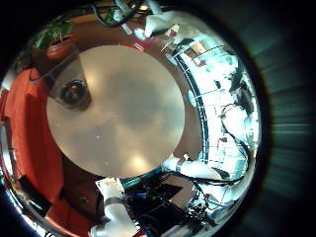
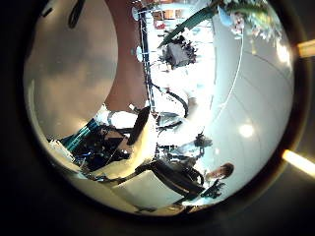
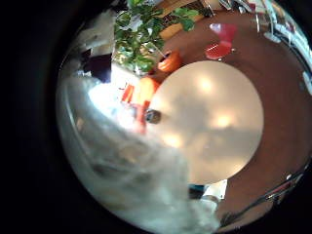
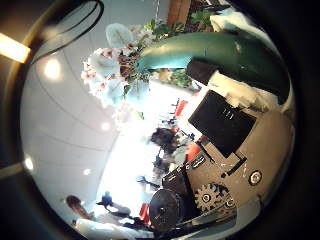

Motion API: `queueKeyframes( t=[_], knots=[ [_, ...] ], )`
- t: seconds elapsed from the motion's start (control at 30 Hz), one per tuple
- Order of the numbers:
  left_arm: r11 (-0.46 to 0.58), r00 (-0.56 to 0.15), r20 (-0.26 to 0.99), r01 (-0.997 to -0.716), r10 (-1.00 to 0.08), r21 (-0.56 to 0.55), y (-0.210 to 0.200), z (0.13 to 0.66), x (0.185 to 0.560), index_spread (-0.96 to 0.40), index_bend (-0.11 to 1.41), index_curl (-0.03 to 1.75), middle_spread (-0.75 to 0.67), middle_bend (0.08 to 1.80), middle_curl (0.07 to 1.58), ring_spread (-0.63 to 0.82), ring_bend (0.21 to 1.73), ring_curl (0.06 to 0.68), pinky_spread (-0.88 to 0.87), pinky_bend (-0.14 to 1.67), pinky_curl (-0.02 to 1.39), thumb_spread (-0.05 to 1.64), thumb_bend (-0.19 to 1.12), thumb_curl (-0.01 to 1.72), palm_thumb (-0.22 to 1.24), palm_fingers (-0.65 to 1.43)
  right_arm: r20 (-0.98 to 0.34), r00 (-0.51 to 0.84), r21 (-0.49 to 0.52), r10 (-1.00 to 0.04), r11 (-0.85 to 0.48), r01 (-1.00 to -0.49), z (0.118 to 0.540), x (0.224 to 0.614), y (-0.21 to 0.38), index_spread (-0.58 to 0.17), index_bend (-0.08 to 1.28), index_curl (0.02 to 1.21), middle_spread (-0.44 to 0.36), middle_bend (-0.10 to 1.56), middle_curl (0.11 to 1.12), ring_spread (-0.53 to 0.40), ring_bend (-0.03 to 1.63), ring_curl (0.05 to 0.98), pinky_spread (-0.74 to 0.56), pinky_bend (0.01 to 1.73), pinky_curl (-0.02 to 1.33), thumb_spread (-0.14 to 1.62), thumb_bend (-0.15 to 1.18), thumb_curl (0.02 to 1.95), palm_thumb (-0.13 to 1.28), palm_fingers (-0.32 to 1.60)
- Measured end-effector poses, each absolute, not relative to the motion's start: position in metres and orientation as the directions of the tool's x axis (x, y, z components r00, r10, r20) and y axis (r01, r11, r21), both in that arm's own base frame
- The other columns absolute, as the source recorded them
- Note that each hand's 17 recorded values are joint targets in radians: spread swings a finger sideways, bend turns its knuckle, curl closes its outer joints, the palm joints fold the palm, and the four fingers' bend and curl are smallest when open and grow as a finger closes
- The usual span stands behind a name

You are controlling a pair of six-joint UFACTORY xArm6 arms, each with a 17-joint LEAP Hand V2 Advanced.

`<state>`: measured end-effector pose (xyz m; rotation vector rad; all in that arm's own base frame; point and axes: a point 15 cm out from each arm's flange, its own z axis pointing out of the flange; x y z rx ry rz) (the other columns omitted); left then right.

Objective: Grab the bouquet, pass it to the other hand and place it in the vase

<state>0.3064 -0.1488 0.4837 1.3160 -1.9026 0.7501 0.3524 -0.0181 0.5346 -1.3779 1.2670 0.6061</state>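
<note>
Right hand is curled round the bouquet, whose wrap sits close against the palm, high over the round table. The vase stands near the table's edge. Left hand fingers are relaxed and hold nothing, also above the table.

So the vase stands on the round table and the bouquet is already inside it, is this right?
Not quite. The vase does stand on the round table, but it holds no flowers. The bouquet is close beside the right robot hand, as the right thumb side palm view shows.
</note>
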Motion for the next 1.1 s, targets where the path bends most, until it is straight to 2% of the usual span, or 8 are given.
queueKeyframes(
  t=[0.23,0.4,0.6,0.87,0.97,1.07,1.1],
  knots=[
    [0.278,-0.231,0.915,-0.95,-0.332,-0.139,-0.166,0.521,0.311,0.15,0.15,0.34,0.4,0.2,0.33,0.53,0.51,0.217,0.49,0.22,0.31,1.07,-0.02,0.33,0.28,0.16,-0.915,0.332,-0.357,-0.23,0.076,-0.931,0.514,0.33,0.026,-0.232,1.16,0.92,-0.129,1.39,0.79,-0.192,1.47,0.708,-0.17,1.3,0.84,0.78,0.03,1.14,1.12,1.12],
    [0.29,-0.209,0.963,-0.945,-0.173,-0.153,-0.183,0.55,0.311,0.17,0.15,0.32,0.42,0.2,0.34,0.53,0.54,0.218,0.49,0.24,0.32,1.03,-0.03,0.33,0.3,0.14,-0.933,0.325,-0.327,-0.152,-0.016,-0.945,0.492,0.311,0.064,-0.229,1.17,0.91,-0.128,1.4,0.79,-0.191,1.47,0.71,-0.17,1.28,0.86,0.78,0.02,1.18,1.12,1.12],
    [0.338,-0.193,0.973,-0.93,-0.124,-0.142,-0.191,0.551,0.305,0.18,0.14,0.3,0.41,0.24,0.35,0.52,0.57,0.22,0.49,0.24,0.32,1.0,-0.03,0.34,0.31,0.16,-0.933,0.338,-0.327,-0.125,-0.102,-0.94,0.485,0.292,0.101,-0.225,1.17,0.91,-0.127,1.4,0.78,-0.192,1.47,0.711,-0.17,1.26,0.9,0.79,0.02,1.22,1.11,1.13],
    [0.378,-0.173,0.982,-0.916,-0.076,-0.132,-0.199,0.552,0.304,0.18,0.16,0.29,0.32,0.32,0.38,0.5,0.57,0.21,0.48,0.23,0.32,0.98,-0.03,0.34,0.33,0.22,-0.929,0.348,-0.326,-0.128,-0.163,-0.931,0.484,0.293,0.13,-0.222,1.17,0.9,-0.127,1.4,0.78,-0.192,1.46,0.713,-0.18,1.24,0.93,0.8,0.0,1.27,1.11,1.13],
    [0.397,-0.162,0.985,-0.909,-0.051,-0.129,-0.202,0.553,0.301,0.14,0.2,0.31,0.24,0.4,0.41,0.47,0.55,0.197,0.45,0.19,0.3,0.97,-0.02,0.35,0.36,0.32,-0.926,0.353,-0.327,-0.134,-0.181,-0.928,0.483,0.295,0.142,-0.221,1.18,0.9,-0.127,1.4,0.78,-0.192,1.46,0.714,-0.18,1.23,0.94,0.8,0.0,1.28,1.11,1.13],
    [0.404,-0.144,0.989,-0.906,-0.024,-0.122,-0.204,0.557,0.301,0.07,0.26,0.35,0.12,0.52,0.46,0.36,0.55,0.191,0.38,0.16,0.28,0.97,-0.01,0.36,0.4,0.46,-0.924,0.353,-0.325,-0.149,-0.186,-0.927,0.479,0.299,0.152,-0.221,1.18,0.89,-0.127,1.4,0.77,-0.192,1.46,0.714,-0.19,1.22,0.95,0.8,0.0,1.3,1.11,1.13],
    [0.406,-0.134,0.991,-0.906,-0.012,-0.118,-0.205,0.558,0.302,0.03,0.33,0.38,0.06,0.65,0.51,0.27,0.57,0.2,0.31,0.15,0.27,0.97,0.0,0.36,0.44,0.63,-0.923,0.353,-0.325,-0.156,-0.179,-0.929,0.478,0.302,0.151,-0.221,1.18,0.89,-0.127,1.4,0.77,-0.192,1.46,0.714,-0.19,1.22,0.95,0.8,0.0,1.3,1.11,1.13]
  ],
)
